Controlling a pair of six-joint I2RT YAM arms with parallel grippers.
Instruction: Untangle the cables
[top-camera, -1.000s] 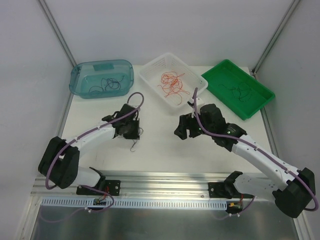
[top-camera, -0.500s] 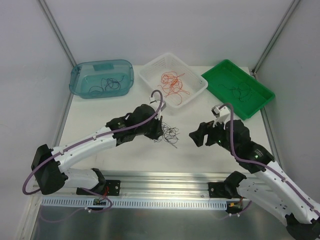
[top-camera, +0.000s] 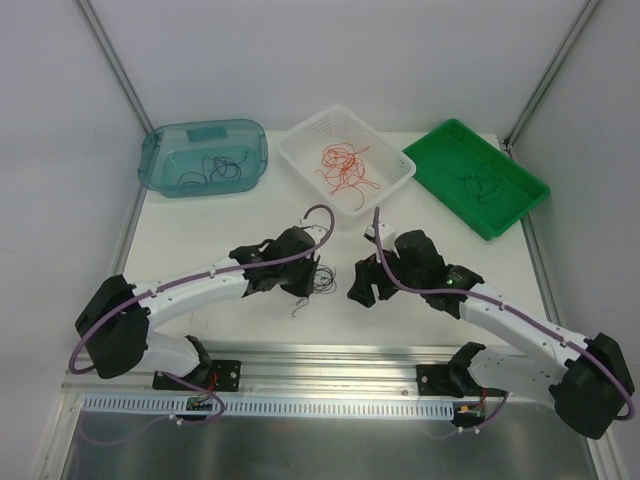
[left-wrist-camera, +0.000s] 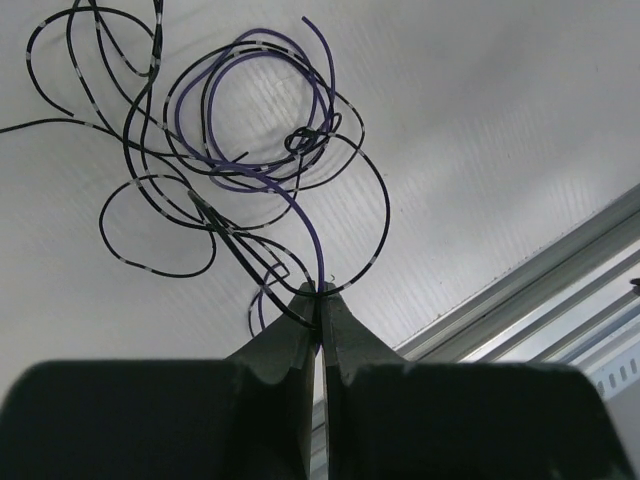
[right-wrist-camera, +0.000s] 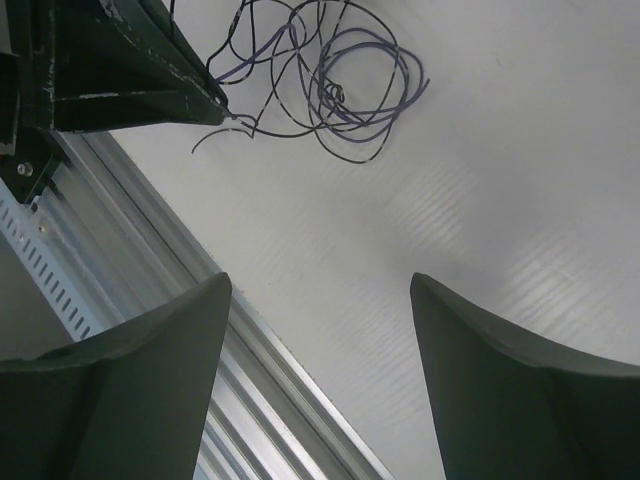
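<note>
My left gripper (left-wrist-camera: 322, 292) is pressed together, pinching a purple strand of the cable tangle (left-wrist-camera: 240, 160). Its thin, glossy black and purple loops lie on the matte white table (right-wrist-camera: 480, 200) at centre frame. My right gripper (right-wrist-camera: 320, 282) is spread wide nearby, and the ribbed aluminium rail (left-wrist-camera: 540, 300) runs close along the lower right

cable tangle (top-camera: 320, 280) on table (top-camera: 200, 230) centre, behind it tub (top-camera: 255, 150) left, basket (top-camera: 312, 180) middle, tray (top-camera: 440, 190) right

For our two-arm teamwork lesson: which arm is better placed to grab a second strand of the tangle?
Likely right: the right gripper is open and empty facing the tangle; the left gripper is shut on a strand.
</note>
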